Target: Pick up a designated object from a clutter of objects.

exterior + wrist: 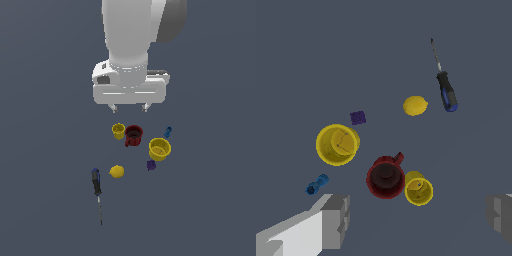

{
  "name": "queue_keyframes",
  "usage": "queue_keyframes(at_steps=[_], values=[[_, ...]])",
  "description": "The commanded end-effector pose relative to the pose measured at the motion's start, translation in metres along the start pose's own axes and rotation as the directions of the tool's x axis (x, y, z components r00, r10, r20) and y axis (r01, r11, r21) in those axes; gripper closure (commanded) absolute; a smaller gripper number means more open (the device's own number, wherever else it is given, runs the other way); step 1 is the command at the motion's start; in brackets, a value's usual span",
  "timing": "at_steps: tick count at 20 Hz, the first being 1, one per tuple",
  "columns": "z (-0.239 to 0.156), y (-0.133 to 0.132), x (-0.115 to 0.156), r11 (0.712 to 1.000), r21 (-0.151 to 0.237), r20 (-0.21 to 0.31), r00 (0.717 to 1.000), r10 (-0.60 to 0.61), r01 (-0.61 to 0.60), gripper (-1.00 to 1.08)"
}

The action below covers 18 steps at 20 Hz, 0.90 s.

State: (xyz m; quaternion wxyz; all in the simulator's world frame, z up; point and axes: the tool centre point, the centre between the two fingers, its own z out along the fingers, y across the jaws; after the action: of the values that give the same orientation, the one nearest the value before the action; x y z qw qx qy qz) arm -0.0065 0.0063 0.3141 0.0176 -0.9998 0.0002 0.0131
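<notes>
The dark red mug stands upright on the floor, its handle showing in the wrist view. A small yellow cup touches it on the exterior view's left. A larger yellow cup stands to its right in that view. My gripper hangs open above the mug and behind it, well clear of it, with nothing between its fingers.
A lemon and a blue-and-black-handled screwdriver lie nearer the front. A small purple piece and a small blue piece lie by the larger cup.
</notes>
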Motion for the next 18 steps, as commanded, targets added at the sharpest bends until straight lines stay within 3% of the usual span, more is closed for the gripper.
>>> queue_keyframes(at_steps=[1, 12, 18], values=[[0.0, 0.0, 0.0, 1.0, 0.0, 0.0, 1.0, 0.0, 0.0, -0.2], [-0.009, -0.002, 0.004, 1.0, -0.017, -0.025, 0.999, -0.022, 0.021, -0.2], [0.006, -0.002, 0.002, 0.998, -0.056, -0.018, 0.999, -0.038, 0.037, -0.2]])
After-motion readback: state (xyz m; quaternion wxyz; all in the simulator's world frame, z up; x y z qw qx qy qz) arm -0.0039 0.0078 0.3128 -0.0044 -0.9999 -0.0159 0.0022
